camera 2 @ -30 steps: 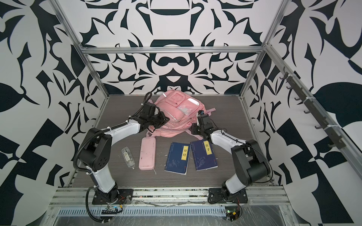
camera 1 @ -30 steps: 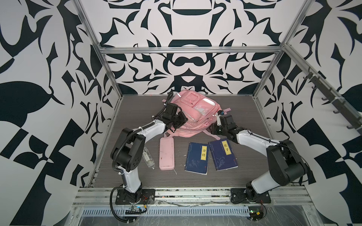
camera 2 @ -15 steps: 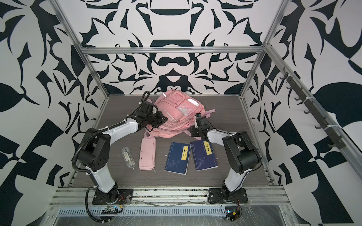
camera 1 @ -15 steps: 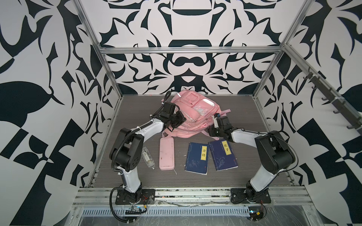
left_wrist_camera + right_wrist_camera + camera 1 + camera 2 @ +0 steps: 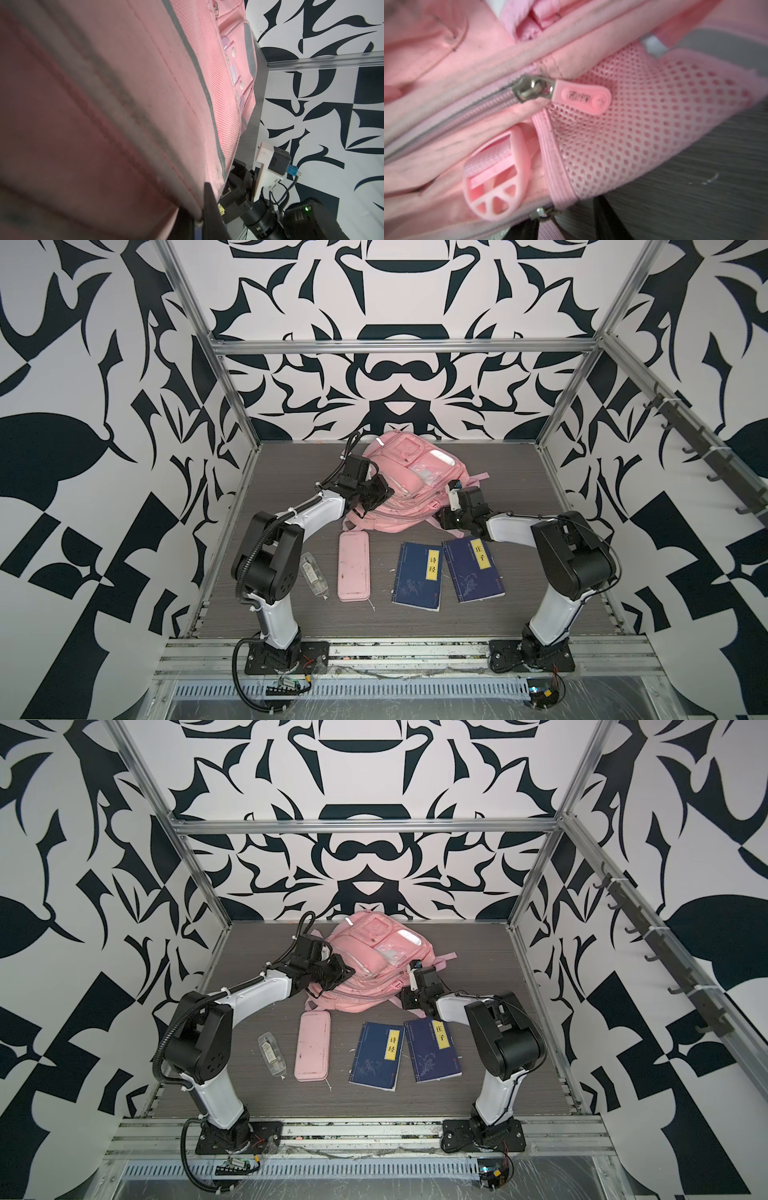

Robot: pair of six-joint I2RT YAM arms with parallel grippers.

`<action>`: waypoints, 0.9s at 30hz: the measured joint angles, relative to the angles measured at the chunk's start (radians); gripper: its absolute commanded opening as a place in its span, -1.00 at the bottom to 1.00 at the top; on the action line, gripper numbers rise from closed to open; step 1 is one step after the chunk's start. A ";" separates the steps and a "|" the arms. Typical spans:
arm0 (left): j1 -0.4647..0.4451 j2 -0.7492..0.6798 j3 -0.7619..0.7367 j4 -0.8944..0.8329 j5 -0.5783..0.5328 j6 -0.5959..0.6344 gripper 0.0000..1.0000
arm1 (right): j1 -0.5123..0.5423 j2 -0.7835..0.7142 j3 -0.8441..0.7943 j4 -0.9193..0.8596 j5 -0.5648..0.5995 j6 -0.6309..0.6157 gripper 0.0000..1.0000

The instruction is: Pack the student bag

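The pink student bag (image 5: 409, 483) (image 5: 374, 965) lies at the back middle of the table, front pockets up. My left gripper (image 5: 380, 491) (image 5: 343, 971) is at its left side, shut on a piped edge of the bag (image 5: 145, 116); the fingers (image 5: 209, 212) pinch that fold. My right gripper (image 5: 442, 517) (image 5: 405, 996) sits low at the bag's near right corner. In the right wrist view its jaws (image 5: 569, 225) stand apart, with a small metal zip slider (image 5: 542, 212) and its pink tab between them. Above, a closed zip with a pink pull (image 5: 581, 97) runs beside the mesh pocket (image 5: 643, 124).
In front of the bag lie a flat pink pencil case (image 5: 353, 566), two blue books with yellow labels (image 5: 417, 576) (image 5: 473, 570), and a small clear bottle (image 5: 313, 574) by the left arm's base. Frame posts and patterned walls close in the table.
The right arm has folded in, bringing its gripper closer to the bag's near right corner, and its jaws have narrowed. The left gripper has stayed on the bag's edge.
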 measured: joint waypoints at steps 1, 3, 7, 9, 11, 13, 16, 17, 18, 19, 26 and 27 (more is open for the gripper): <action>0.003 0.000 0.000 -0.001 0.003 0.003 -1.00 | 0.000 0.002 0.000 0.008 -0.002 -0.006 -0.16; 0.008 0.000 0.000 -0.004 0.005 0.009 -1.00 | 0.000 0.002 0.000 0.025 -0.004 -0.020 -0.19; 0.014 0.000 0.000 -0.008 0.006 0.022 -1.00 | 0.000 0.002 0.000 0.047 -0.011 -0.042 -0.31; 0.014 0.000 0.000 -0.009 0.008 0.025 -1.00 | 0.000 0.002 0.000 0.053 -0.016 -0.050 -0.40; 0.016 0.000 0.000 -0.010 0.010 0.029 -1.00 | 0.000 0.002 0.000 0.058 -0.024 -0.058 -0.51; 0.017 0.000 0.000 -0.012 0.011 0.031 -1.00 | 0.000 0.002 0.000 0.062 -0.032 -0.062 -0.63; 0.017 0.000 0.002 -0.013 0.012 0.031 -1.00 | 0.000 0.002 0.000 0.064 -0.044 -0.071 -0.75; 0.018 0.000 0.004 -0.013 0.013 0.031 -1.00 | 0.000 0.002 0.000 0.064 -0.047 -0.071 -0.78; 0.019 0.000 0.006 -0.014 0.015 0.031 -1.00 | 0.001 0.002 0.000 0.064 -0.048 -0.072 -0.80; 0.019 0.000 0.009 -0.017 0.016 0.031 -1.00 | 0.001 0.002 0.000 0.064 -0.048 -0.072 -0.81; 0.029 0.000 0.029 -0.028 0.026 0.031 -1.00 | 0.001 -0.010 -0.007 0.063 -0.047 -0.072 -1.00; 0.030 0.000 0.031 -0.029 0.027 0.031 -1.00 | 0.001 -0.016 -0.011 0.063 -0.047 -0.072 -1.00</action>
